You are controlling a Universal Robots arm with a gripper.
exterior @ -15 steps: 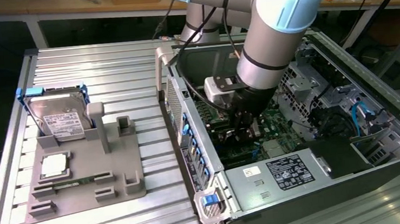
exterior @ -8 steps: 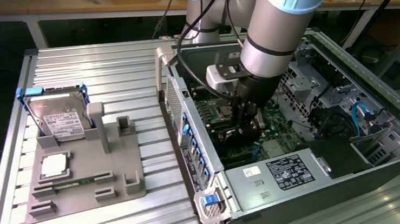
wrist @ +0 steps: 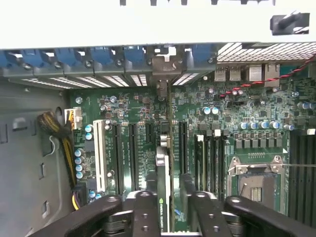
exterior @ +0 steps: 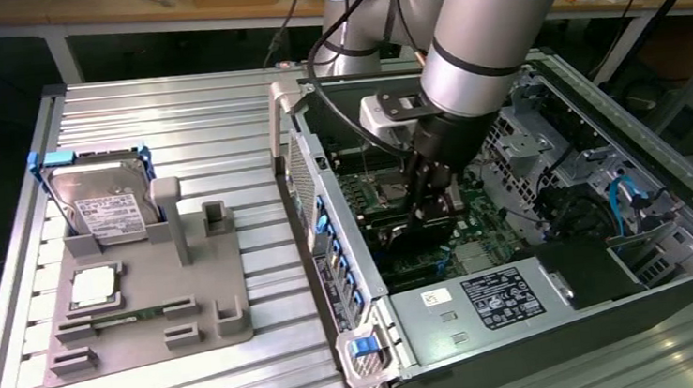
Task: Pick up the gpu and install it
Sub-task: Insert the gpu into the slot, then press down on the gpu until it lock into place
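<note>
— Fingers (wrist: 143, 212) first: how do they stand?

— Closing on the gpu (wrist: 168, 163); the gripper (wrist: 167, 210) straddles the thin dark card edge-on from both sides, black pads not yet pressed against it, inside the open computer case (exterior: 659, 317).

— And across the exterior view, from its left?

— Hard drive (exterior: 102, 201) in its blue frame stands propped on the grey holder tray (exterior: 143, 315); a silver processor chip (exterior: 94, 287) lies flat just in front of it; a narrow green memory stick (exterior: 125, 316) sits nearer the tray's front edge; all well apart from the arm (exterior: 484, 41); further right, the arm reaches down into the case, gripper low over the green motherboard (exterior: 365, 192).

— Where does the card sit?

— Upright over the motherboard, in line with the long expansion slots (wrist: 132, 158); its far end reaches the rear bracket row with the blue clips (wrist: 98, 54); whether it is seated, I cannot tell; the empty processor socket (wrist: 256, 180) lies beside it; yellow and black cables (wrist: 61, 133) bunch on the other side.
</note>
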